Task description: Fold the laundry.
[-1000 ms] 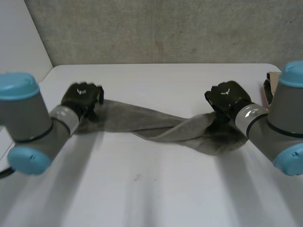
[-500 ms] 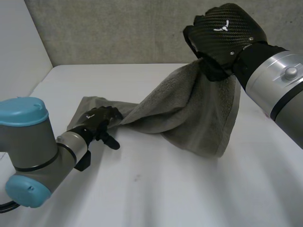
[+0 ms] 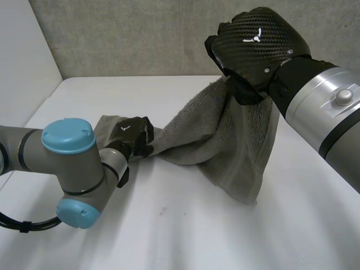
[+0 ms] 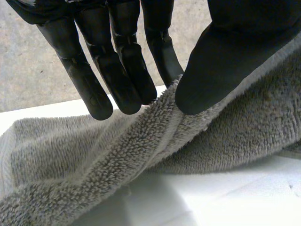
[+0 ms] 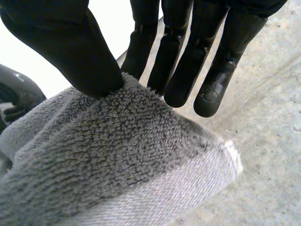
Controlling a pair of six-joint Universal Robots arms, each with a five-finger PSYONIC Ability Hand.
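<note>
A grey terry towel (image 3: pixel 225 140) hangs from my right hand (image 3: pixel 256 45), which is raised high above the table's far middle. In the right wrist view the thumb (image 5: pixel 61 42) and fingers pinch a bunched corner of the towel (image 5: pixel 103 155). The cloth drapes down and to the left, its lower end lying on the table. My left hand (image 3: pixel 132 134) sits low on that left end. In the left wrist view its thumb (image 4: pixel 221 61) and straight fingers (image 4: pixel 122 70) pinch a raised hemmed edge of the towel (image 4: pixel 141 155).
The white table (image 3: pixel 169 236) stretches in front of the towel. A grey wall (image 3: pixel 140 34) stands behind the table's far edge. My left arm's elbow (image 3: pixel 73 169) hangs over the front left of the table.
One second ago my right hand held the twisted towel low on the table, and the left was partly open over its left end. The right hand then lifted its corner high. In the last half second the left hand turned and closed on the towel's edge.
</note>
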